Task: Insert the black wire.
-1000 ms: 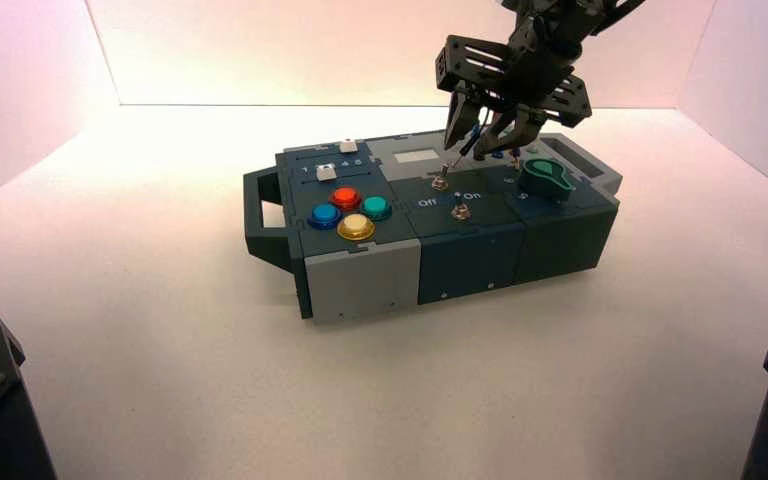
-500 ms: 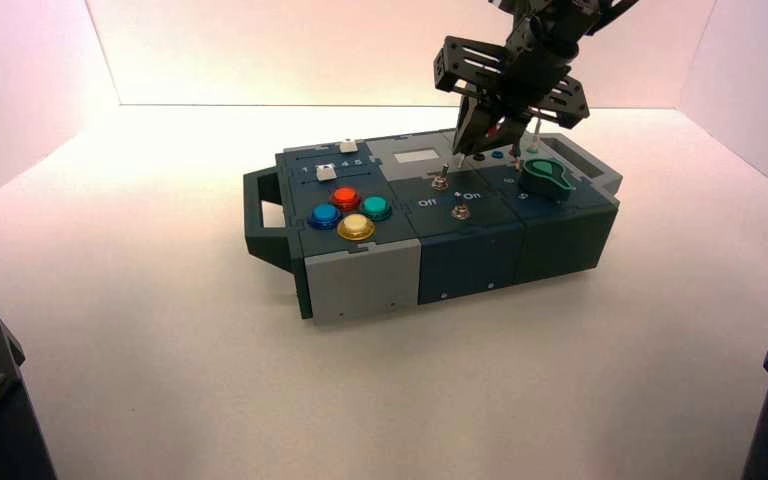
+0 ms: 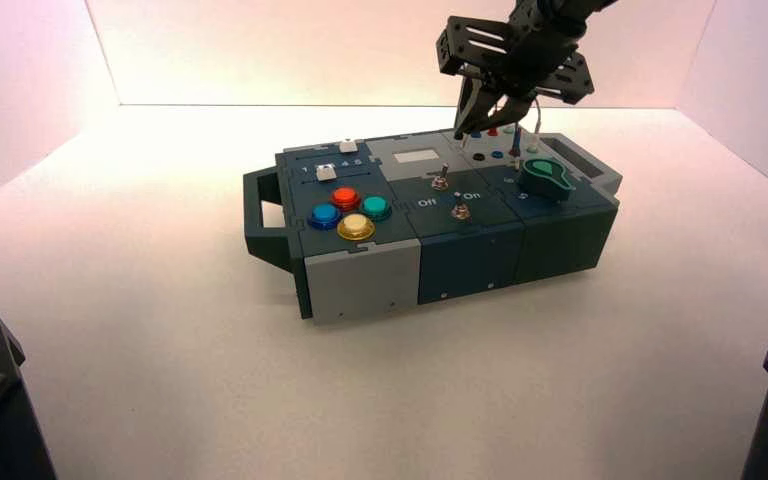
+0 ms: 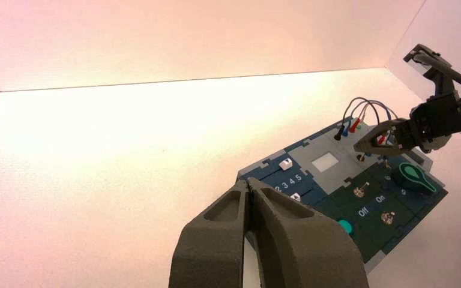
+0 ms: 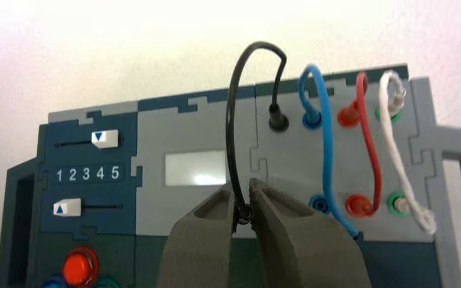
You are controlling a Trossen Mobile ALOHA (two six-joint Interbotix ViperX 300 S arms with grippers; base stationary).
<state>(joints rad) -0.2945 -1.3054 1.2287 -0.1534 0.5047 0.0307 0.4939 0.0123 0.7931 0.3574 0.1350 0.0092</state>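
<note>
From here, my right gripper [image 5: 247,207] pinches the black wire [image 5: 231,120] between its fingertips. Its held end seems clear of any socket.

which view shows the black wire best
Right wrist view: the black wire shows whole, one plug seated, the other end at the right end effector. Left wrist view shows its arch, partly hidden; high view barely shows it.

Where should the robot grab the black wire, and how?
Probably best by the loose plug end, where the right end effector already pinches the black wire. Come from above: the wire arches up from its other plug, seated in the box, and its middle is thin and bendy.
</note>
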